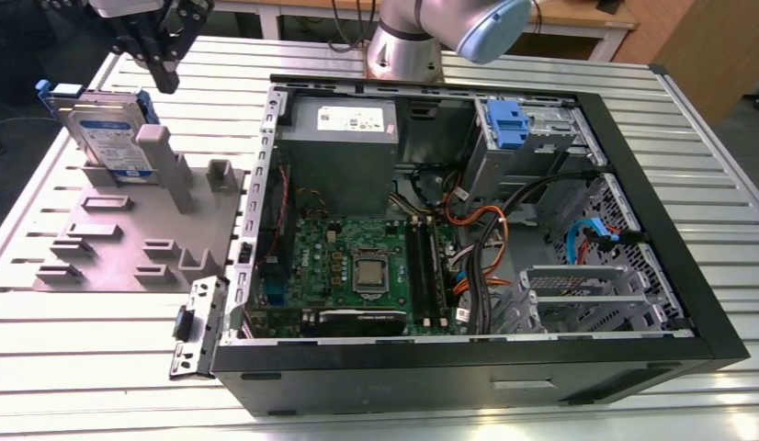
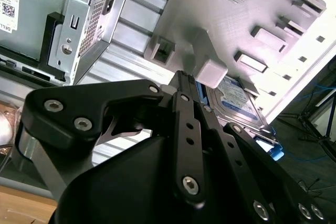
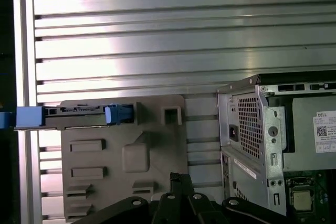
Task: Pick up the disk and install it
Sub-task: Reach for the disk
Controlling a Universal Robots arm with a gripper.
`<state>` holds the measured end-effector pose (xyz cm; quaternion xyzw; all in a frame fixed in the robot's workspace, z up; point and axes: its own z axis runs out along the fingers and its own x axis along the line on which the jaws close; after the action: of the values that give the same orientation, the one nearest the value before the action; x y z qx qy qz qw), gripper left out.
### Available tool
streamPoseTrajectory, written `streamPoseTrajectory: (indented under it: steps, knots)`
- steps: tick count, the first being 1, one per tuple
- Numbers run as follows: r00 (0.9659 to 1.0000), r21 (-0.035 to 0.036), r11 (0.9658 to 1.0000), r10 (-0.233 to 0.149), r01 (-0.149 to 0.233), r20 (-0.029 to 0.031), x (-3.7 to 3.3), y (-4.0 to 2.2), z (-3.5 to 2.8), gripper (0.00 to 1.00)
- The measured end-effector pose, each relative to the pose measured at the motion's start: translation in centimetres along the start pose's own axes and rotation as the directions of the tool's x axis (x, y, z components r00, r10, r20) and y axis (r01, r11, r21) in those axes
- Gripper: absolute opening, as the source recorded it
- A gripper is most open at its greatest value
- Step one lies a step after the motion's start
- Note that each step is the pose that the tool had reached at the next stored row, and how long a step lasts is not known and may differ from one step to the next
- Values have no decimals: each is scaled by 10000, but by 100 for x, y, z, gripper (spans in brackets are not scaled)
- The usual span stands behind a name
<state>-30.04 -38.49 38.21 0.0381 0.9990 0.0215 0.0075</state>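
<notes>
Currently arm [image 1: 416, 41] stretched over holder [image 1: 110, 234], near upright disk [image 1: 107, 133].

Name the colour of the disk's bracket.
Bright blue; the bracket shows best in the exterior view.

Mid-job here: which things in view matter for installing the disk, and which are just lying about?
Job: disk upright in grey fixture; end effector near it; open computer case.
Just there: power supply; motherboard; cables; slatted table.
</notes>
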Motion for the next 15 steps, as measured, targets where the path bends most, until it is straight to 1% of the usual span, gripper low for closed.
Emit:
streamPoseTrajectory:
  steps: [5,12,15]
  knots:
    - [10000,0,10000,-1,1,0,33,-2,0,11]
    - [10000,0,10000,-1,1,-1,98,-4,0,11]
    - [10000,1,10000,-2,2,-1,103,-4,0,11]
